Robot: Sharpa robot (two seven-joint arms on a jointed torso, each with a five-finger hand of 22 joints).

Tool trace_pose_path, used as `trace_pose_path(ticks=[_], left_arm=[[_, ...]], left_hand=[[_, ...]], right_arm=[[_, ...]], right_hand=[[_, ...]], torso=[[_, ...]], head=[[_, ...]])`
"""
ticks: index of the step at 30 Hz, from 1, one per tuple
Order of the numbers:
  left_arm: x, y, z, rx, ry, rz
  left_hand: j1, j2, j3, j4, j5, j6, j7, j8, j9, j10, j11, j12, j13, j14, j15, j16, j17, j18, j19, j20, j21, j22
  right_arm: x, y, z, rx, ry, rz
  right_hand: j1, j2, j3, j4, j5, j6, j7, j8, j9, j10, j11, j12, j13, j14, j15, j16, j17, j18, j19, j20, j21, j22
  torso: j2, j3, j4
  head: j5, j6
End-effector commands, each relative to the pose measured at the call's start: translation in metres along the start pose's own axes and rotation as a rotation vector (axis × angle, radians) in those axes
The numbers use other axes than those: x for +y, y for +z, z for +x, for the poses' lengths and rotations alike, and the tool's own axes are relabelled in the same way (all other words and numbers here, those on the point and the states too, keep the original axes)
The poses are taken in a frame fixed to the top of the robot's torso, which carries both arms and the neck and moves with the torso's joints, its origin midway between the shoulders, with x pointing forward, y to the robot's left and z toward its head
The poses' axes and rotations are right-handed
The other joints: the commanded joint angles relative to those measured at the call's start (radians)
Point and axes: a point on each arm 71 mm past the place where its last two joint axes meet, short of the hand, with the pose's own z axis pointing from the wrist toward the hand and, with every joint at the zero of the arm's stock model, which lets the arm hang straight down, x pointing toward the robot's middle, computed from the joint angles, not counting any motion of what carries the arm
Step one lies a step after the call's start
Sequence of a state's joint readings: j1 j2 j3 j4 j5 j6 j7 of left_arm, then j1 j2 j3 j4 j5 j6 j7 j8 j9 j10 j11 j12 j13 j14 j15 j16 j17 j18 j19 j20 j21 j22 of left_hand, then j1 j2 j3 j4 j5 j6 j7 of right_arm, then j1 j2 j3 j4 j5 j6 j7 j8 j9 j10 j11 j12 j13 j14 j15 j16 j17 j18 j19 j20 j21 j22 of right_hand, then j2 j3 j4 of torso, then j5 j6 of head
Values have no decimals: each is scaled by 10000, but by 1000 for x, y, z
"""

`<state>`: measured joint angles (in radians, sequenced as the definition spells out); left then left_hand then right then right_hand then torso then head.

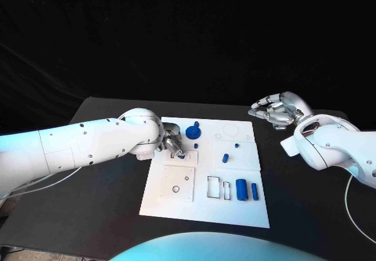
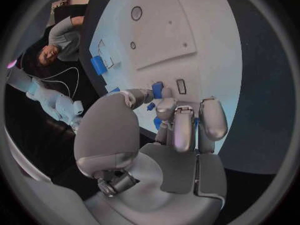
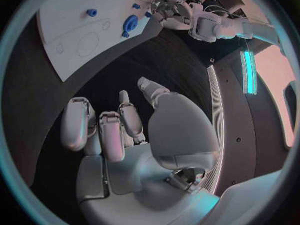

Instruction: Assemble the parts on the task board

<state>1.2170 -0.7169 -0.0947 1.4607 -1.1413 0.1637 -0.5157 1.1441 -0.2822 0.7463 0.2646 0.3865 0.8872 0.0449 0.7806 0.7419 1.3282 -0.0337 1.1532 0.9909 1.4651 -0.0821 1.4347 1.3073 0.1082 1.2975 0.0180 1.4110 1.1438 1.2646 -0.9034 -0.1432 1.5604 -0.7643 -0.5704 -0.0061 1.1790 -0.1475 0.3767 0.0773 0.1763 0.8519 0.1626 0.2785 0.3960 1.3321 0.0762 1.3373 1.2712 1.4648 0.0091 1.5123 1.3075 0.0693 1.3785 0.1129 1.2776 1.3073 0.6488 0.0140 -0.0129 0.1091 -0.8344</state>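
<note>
While the right hand (image 1: 276, 111) hangs off the task board (image 1: 235, 212) beyond its far right corner, fingers curled on nothing, the left hand (image 1: 172, 143) works at the board's left side. Its fingers (image 2: 182, 122) are bunched over a small blue part (image 2: 157, 89) just beside a square recess (image 1: 182, 156); most likely they grip it.

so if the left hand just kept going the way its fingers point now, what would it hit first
Most likely the white task board, directly under the small blue part right at the tips of the left hand. The fingers most likely already grip that part.
</note>
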Motion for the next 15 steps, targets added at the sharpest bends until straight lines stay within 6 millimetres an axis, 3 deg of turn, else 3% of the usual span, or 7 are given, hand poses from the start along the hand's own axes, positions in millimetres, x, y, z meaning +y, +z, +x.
trace_pose_path(ticks=[1,15], left_arm=[[-1,1,3,272,211,-26],[-5,4,3,278,234,12]], left_hand=[[-27,122,2327,-2363,32,55,1,41,17,57,16,49,-6,487,-77,44,374,-183,60,25,52,15],[-403,303,2157,-2196,-45,119,-89,118,132,205,-45,170,95,493,-114,48,383,-198,75,22,70,84]], right_arm=[[1,0,1,41,-28,-99],[1,0,1,41,-27,-105]], right_hand=[[14,-57,-14,70,24,-95,-2,35,9,-56,24,-28,-8,650,-40,-42,918,107,-42,-19,-35,273],[16,-61,-21,85,36,-110,-2,52,15,-64,24,-36,-20,649,-40,-48,909,114,-59,-20,-70,249]], torso=[[5,0,-4],[8,0,-8]], head=[[-4,-5],[-28,-55]])
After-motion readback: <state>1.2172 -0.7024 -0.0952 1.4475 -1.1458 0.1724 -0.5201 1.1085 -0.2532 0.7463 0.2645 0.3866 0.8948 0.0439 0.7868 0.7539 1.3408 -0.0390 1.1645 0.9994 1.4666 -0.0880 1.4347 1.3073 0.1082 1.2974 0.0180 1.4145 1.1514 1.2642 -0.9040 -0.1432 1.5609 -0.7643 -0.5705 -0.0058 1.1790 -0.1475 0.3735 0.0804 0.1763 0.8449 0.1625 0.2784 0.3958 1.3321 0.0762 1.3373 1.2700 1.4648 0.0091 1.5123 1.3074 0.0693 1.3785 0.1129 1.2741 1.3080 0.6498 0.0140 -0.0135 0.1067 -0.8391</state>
